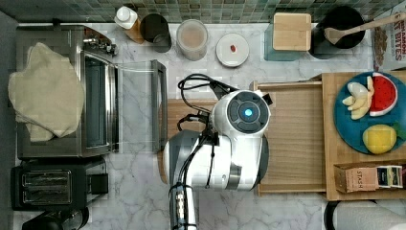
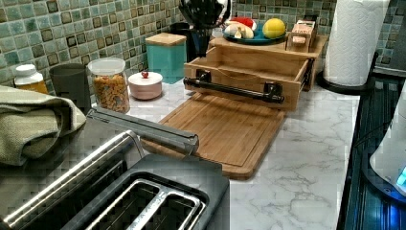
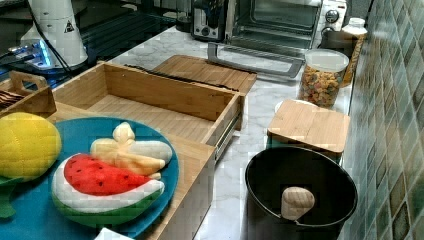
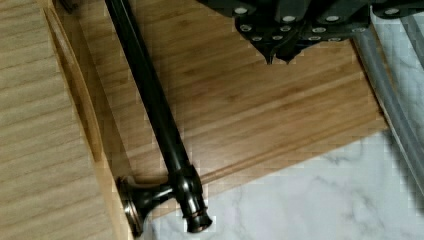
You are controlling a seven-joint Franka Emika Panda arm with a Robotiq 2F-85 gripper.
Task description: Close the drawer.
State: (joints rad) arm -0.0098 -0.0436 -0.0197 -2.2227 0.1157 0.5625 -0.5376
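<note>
Wrist view: tool [image 4: 280,56] clenched (grasping nothing), above cutting board [image 4: 260,105], beside drawer [image 4: 45,125] handle [image 4: 155,115].

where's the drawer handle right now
The black bar handle runs along the front of the open drawer in the left view, just above the cutting board. In the wrist view the gripper hangs over the board beside it.

one drawer [image 2: 249,64], one cutting board [image 2: 220,129], one toaster [image 1: 55,189]

White marble counter [image 2: 306,158]: cutting board [image 2: 225,129], toaster [image 2: 158,201], cereal jar [image 2: 111,86], teal canister [image 2: 166,55].
</note>
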